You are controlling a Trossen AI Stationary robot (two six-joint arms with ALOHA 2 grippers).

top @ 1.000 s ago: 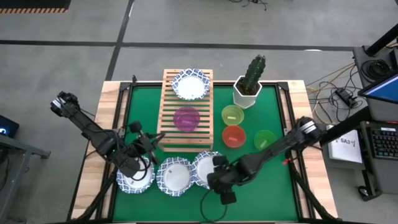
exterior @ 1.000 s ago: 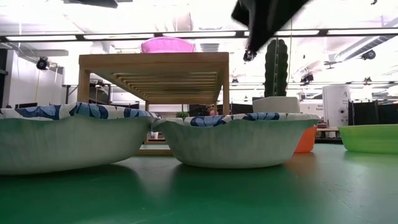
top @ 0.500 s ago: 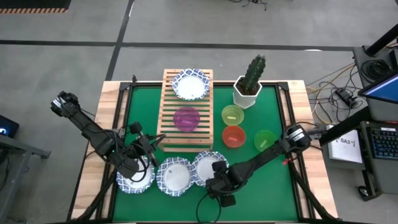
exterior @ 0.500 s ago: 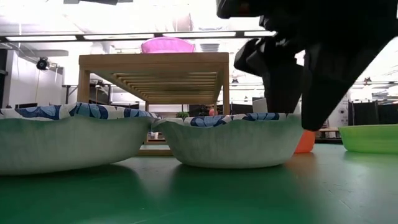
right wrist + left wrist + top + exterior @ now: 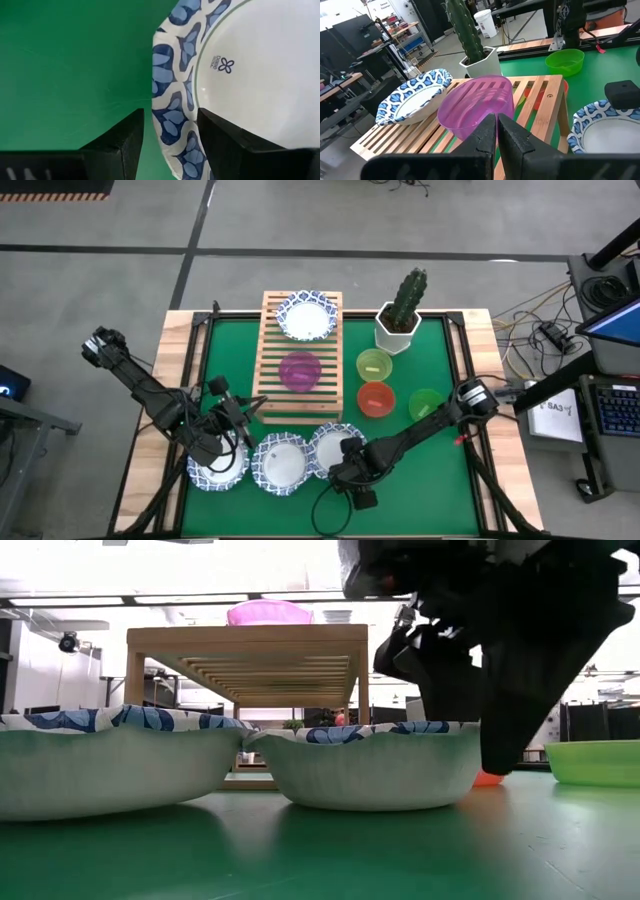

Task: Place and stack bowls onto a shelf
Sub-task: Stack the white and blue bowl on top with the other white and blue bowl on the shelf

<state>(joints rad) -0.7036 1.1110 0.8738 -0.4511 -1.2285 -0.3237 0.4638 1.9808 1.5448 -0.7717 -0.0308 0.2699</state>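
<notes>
Three white bowls with blue patterned rims sit on the green mat near the table's front edge: left [image 5: 218,471], middle [image 5: 280,462], right [image 5: 335,448]. A fourth [image 5: 305,315] and a purple bowl [image 5: 300,370] rest on the wooden slatted shelf [image 5: 270,355]. My right gripper [image 5: 348,458] is open and low at the right bowl's near rim [image 5: 170,100], one finger over the mat and one over the bowl's inside. My left gripper [image 5: 250,412] is shut and empty, by the shelf's near left corner, facing the purple bowl [image 5: 477,102]. My right gripper's fingers [image 5: 125,137] stand on either side of the right bowl's near rim [image 5: 172,122], coming from above and pointing down, one outside the bowl and one inside. I cannot tell whether they touch the rim. The bowl rests on the mat.
A yellow-green bowl [image 5: 374,364], a red-orange bowl [image 5: 376,398] and a green bowl [image 5: 425,404] sit on the mat to the right of the shelf. A cactus in a white hexagonal pot [image 5: 400,320] stands at the far right. The shelf's near part is free.
My right gripper has come down from above the mat to the right front bowl's near rim, shifting slightly toward the table's left edge, its fingers now straddling the rim. The bowls have not moved.
</notes>
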